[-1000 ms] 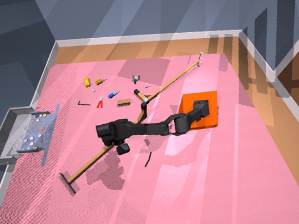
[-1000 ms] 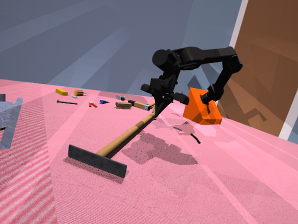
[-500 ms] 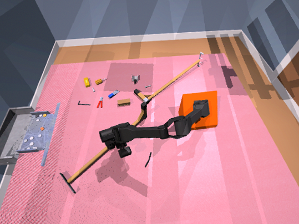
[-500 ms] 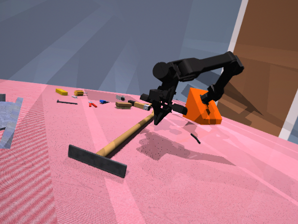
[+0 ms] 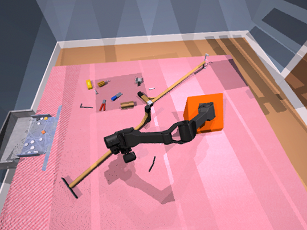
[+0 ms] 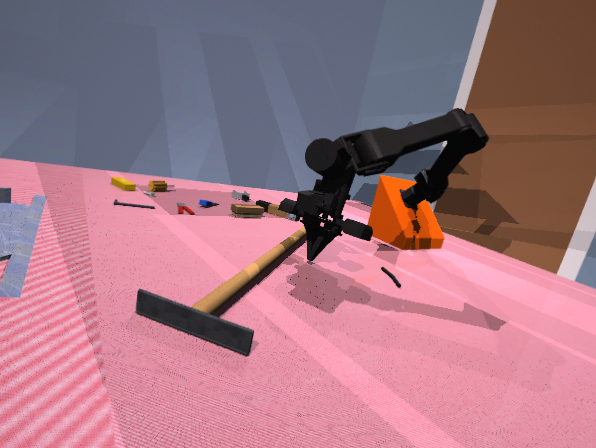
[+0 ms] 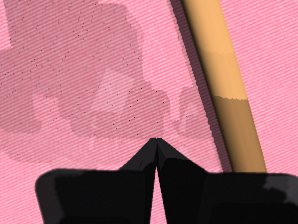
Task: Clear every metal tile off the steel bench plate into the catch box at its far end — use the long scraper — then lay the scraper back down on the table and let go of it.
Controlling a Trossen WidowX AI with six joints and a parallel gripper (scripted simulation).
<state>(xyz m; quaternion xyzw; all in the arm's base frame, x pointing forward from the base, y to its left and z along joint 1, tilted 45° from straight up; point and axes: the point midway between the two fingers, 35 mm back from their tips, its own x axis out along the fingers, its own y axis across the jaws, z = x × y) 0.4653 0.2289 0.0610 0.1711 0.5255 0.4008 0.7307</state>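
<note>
Pink worktop (image 5: 188, 184) fills the top view; the long scraper (image 5: 101, 161) lies from lower left toward centre, well apart from the steel bench plate (image 5: 36, 139) with metal tiles (image 5: 31, 143) and the catch box (image 5: 2, 136) at left. In the exterior view, the claw (image 6: 312, 256) points down just beside the handle. In the wrist view, its fingers are pressed together on nothing, scraper at right.
</note>
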